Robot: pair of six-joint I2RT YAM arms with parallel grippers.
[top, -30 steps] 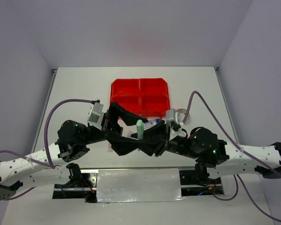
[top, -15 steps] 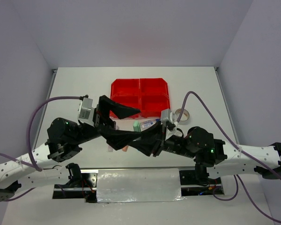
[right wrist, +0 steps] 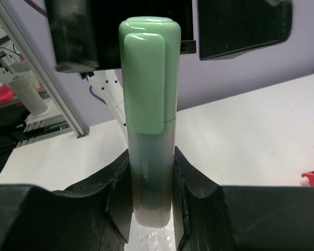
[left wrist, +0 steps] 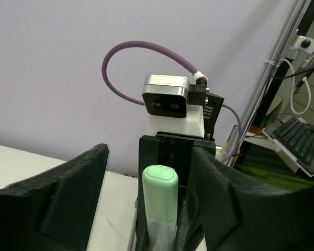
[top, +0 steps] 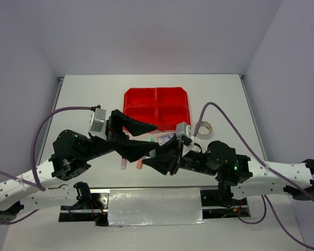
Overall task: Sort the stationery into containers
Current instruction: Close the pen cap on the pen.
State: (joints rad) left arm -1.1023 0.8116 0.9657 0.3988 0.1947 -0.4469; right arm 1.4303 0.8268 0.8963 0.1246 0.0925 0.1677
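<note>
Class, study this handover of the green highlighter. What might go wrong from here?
1. The left gripper stands open around only the cap of the green highlighter; if the right gripper releases early, it may drop.
2. A grip on the cap alone may pull it off.
3. Both grippers crowd close before the red bins and may collide.

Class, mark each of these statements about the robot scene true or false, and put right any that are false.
1. The right gripper clamps a green highlighter. True.
2. The highlighter's cap is off. False: the cap is on.
3. The tape roll lies inside the red bins. False: it lies on the table, right of the bins.
4. The left gripper is open, its fingers either side of the highlighter. True.
</note>
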